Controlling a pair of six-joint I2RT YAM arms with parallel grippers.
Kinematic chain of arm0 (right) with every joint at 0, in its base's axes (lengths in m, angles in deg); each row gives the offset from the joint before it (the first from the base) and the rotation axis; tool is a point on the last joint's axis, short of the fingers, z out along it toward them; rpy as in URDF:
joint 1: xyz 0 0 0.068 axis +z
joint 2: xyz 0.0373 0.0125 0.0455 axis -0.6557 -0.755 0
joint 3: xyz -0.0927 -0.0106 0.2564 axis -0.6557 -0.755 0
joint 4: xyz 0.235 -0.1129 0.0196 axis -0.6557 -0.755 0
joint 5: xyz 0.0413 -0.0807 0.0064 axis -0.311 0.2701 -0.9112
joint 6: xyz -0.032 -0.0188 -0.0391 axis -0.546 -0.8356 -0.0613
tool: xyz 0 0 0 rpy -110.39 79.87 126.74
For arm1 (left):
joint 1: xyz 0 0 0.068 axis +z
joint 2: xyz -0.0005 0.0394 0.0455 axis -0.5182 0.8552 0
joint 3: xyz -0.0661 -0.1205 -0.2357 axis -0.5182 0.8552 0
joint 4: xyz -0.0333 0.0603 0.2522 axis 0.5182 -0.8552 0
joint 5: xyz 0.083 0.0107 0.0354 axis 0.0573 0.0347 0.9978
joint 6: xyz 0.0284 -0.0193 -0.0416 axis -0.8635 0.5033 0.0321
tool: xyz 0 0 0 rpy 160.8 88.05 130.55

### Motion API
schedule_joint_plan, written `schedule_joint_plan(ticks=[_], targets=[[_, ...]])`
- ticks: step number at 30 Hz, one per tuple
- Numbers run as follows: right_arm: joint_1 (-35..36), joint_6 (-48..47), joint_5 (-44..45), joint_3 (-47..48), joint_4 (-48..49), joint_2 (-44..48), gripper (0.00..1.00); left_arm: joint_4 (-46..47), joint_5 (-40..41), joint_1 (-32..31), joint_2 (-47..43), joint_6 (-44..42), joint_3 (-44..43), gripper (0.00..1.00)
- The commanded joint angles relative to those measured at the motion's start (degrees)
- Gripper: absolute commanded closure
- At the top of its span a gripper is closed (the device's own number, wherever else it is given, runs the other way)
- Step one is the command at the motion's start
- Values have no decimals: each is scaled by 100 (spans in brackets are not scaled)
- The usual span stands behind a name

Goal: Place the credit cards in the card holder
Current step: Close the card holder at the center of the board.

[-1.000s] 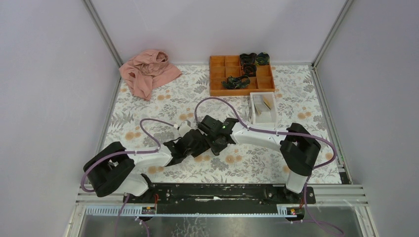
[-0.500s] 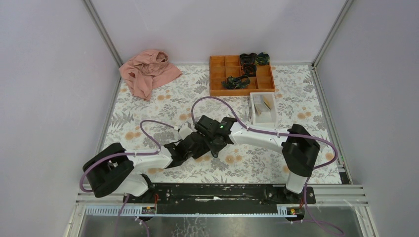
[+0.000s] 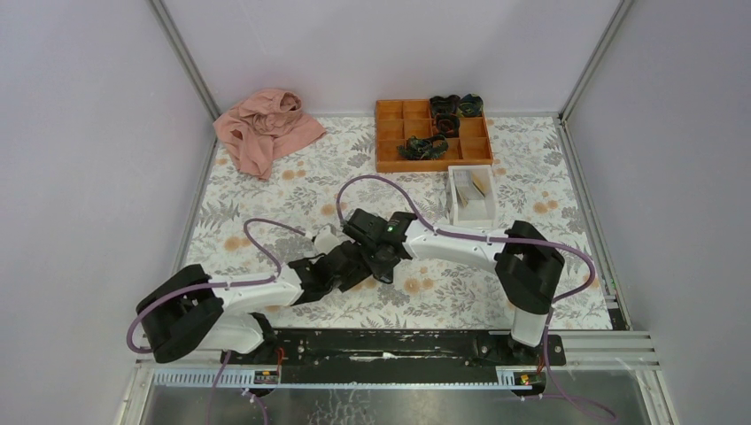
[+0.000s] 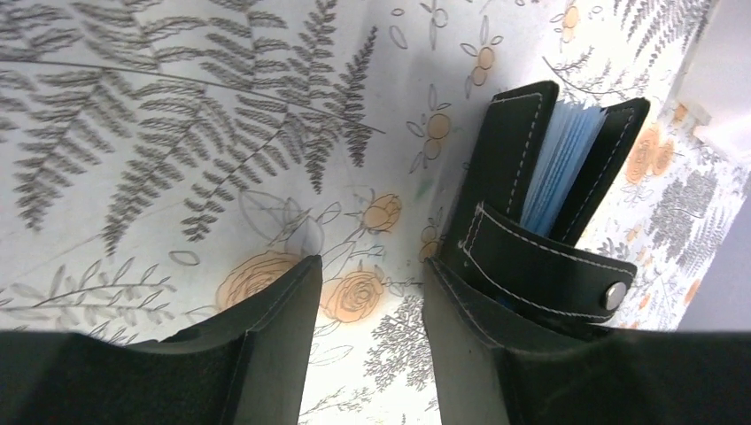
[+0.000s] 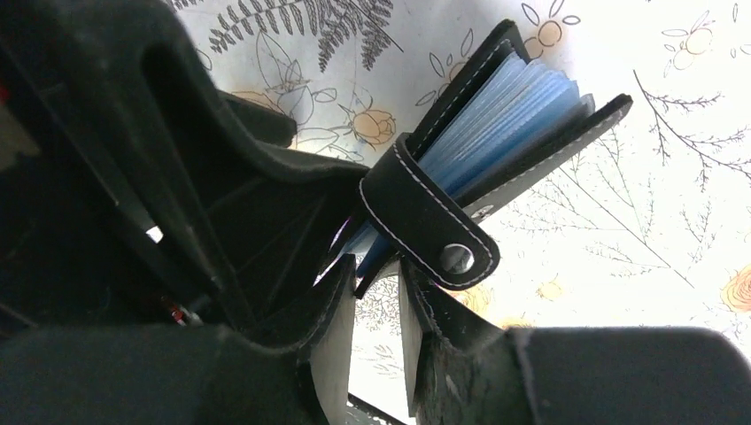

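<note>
1. The holder point(image 4: 531, 257) is mid-table where the two arms meet, out of sight under them from the top. Its strap point(image 5: 434, 226) lies unsnapped over the blue pockets.
2. The left gripper point(image 4: 370, 266) has its jaws apart over bare cloth. Nothing is between them, and the holder sits just outside its right finger.
3. The right gripper point(image 5: 376, 266) has its jaws a little apart with the holder's lower corner right at the tips. I cannot tell whether it is pinching that corner or only touching it.
4. The cards point(image 3: 479, 182) wait in the white tray point(image 3: 454, 199), well apart from the holder.
5. The step looks like opening the holder. To do it well, the left gripper should pin one cover steady. The right should take the strap's free end and move it clear of the covers, not tug the whole holder, which is likely to slide.
6. Against a second ago, the left gripper has shifted left and nearer its base. The left arm is drawn further back, and the right arm's cable loop has moved with it. The tray is unmoved.
</note>
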Motion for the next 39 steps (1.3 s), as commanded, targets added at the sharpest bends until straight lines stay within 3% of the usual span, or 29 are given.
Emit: schedule_joint_plan(ticks=[1, 9, 21, 39], targets=[[48, 28, -1, 307, 297, -104, 69, -1810, 282, -96, 18, 65, 95, 45], [47, 108, -107, 300, 394, -222, 68, -2414, 410, -146, -171, 223, 77, 45], [113, 292, -208, 228, 471, -164, 60, -2465, 301, -209, -231, 220, 178, 45], [175, 676, -125, -199, 580, 647, 58, -3218, 595, -579, -626, 617, -138, 47]])
